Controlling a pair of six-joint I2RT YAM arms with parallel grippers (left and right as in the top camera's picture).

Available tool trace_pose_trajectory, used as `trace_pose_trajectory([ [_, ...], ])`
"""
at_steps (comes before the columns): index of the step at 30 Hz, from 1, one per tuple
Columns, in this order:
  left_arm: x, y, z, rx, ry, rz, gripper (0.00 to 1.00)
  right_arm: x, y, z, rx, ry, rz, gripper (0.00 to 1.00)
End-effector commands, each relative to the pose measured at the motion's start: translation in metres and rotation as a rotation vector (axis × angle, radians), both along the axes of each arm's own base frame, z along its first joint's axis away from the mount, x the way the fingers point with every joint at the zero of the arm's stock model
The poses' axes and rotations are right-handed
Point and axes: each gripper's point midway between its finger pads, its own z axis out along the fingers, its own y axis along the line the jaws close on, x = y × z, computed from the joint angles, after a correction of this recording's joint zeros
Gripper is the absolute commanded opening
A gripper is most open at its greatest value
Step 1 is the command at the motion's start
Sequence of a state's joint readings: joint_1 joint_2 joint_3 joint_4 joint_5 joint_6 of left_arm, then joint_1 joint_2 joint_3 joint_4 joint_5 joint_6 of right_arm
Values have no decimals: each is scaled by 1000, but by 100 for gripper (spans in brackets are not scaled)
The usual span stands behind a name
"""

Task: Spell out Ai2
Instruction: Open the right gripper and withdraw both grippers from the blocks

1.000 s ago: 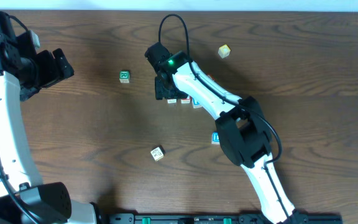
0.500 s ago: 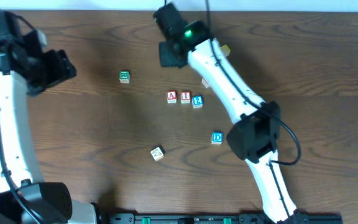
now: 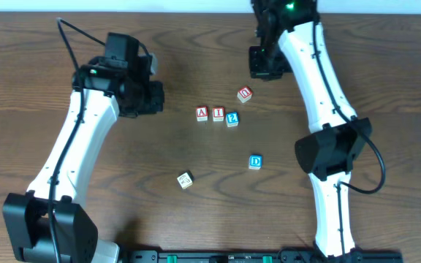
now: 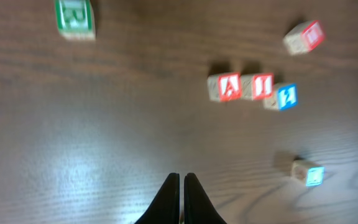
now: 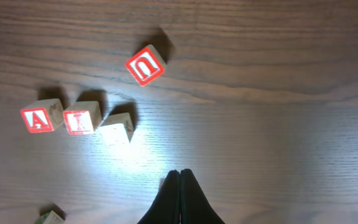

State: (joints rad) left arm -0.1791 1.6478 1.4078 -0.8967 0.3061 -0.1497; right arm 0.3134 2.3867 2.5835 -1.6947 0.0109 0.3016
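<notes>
Left arm [image 3: 86,142] swung inward, Ai2 cubes [image 3: 217,115] close together

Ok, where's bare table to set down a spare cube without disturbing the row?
Bare wood lies between the A-I-2 row and the D cube, and left of the patterned cube. It is crowded above the row: the red-marked cube sits close to its right end, with the right hand nearby.

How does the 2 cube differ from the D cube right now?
The 2 cube closes the row, against the I cube; the D cube stands alone, apart from every other cube. The 2 cube's top shows a numeral; the D cube's a letter. Both are small cubes marked in blue.
</notes>
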Motion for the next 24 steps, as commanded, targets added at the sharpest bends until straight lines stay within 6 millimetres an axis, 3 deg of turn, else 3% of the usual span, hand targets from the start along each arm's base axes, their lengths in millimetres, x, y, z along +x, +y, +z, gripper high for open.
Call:
trace_pose_trajectory([
  [1,-12,10,-28,42,66,67,6,-4,5,16,37,-25,59,1],
  [5,-22,8,-49,47,94,59,6,-3,0,5,-35,-22,52,1],
  [9,-15,6,-49,72,64,90,6,-2,1,-5,-24,-4,39,1],
  [15,-4,5,-46,55,30,145,6,-14,-3,-5,-1,54,26,1],
  [19,-1,4,-44,48,20,155,6,-24,2,16,57,34,46,1],
  [24,2,5,-42,44,11,183,6,-45,-32,56,29,-67,-5,2],
])
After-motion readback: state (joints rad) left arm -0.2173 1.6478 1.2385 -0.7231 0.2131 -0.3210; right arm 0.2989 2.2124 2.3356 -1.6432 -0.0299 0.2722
